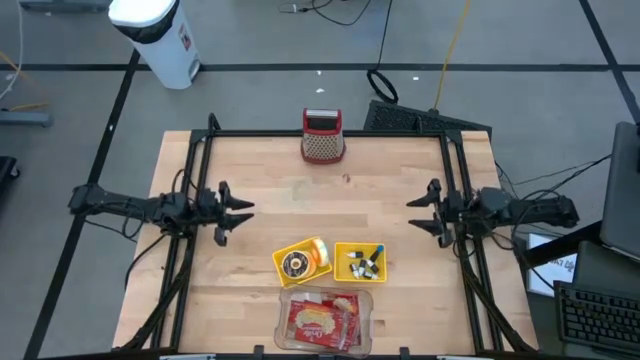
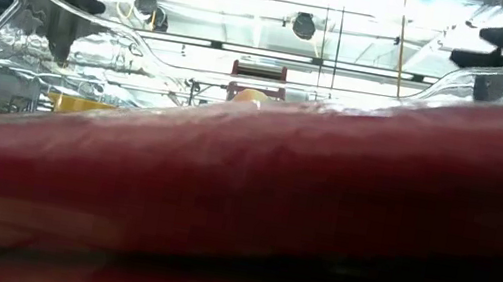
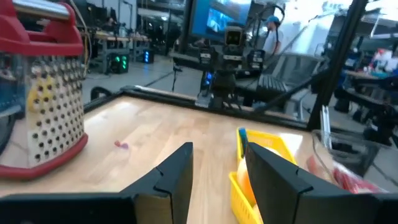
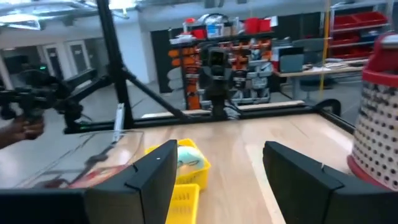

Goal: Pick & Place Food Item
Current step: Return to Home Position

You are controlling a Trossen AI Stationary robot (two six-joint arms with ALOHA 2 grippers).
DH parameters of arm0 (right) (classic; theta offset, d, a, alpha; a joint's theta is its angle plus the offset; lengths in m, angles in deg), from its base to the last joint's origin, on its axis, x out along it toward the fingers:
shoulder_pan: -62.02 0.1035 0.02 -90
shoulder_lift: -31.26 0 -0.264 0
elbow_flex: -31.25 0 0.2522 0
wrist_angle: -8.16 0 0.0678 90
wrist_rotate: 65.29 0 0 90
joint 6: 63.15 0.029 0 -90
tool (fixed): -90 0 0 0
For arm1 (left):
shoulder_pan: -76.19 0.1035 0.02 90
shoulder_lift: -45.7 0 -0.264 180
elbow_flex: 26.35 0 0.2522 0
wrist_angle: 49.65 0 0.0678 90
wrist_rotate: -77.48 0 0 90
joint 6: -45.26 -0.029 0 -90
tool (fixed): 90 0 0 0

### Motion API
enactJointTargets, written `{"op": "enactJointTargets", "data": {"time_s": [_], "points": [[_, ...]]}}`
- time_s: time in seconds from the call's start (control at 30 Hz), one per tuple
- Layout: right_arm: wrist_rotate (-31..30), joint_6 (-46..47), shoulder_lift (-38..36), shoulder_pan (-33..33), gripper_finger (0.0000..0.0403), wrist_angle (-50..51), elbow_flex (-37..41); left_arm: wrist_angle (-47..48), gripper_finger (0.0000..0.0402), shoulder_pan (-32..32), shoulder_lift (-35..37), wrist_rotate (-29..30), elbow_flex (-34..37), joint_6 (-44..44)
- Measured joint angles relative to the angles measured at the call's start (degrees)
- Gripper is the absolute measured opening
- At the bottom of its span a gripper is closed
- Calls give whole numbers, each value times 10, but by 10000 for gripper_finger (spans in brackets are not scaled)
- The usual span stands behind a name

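A clear plastic container (image 1: pixel 324 320) holding a red food packet stands at the table's near edge. Just beyond it are two yellow trays. The left tray (image 1: pixel 302 262) sits askew and carries round spools. The right tray (image 1: pixel 360 262) holds small pieces. My left gripper (image 1: pixel 240 215) hovers open at the table's left side, pointing level toward the middle. My right gripper (image 1: pixel 412 215) hovers open at the right side, facing it. Nothing is between either gripper's fingers (image 3: pixel 180 168), (image 4: pixel 155 168).
A red box grater (image 1: pixel 322 137) stands upright at the far middle of the table. The wood between the grippers and in front of the grater is bare. The low view is almost filled by the red packet (image 2: pixel 244 190) in the clear container.
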Motion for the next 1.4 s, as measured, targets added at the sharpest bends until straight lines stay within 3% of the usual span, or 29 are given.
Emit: {"op": "enactJointTargets", "data": {"time_s": [0.23,0.33,0.6,1.4], "points": [[-9,-8,-5,0,225,-96,75,9,147,-19,0,0,0,-16],[-9,-21,-6,0,224,-91,94,10,147,-21,0,0,0,-16],[-10,-30,-3,0,227,-47,94,33,147,-21,-1,0,-1,-12],[-10,-30,-3,0,228,-47,96,40,147,-20,-1,2,-1,-14]]}}
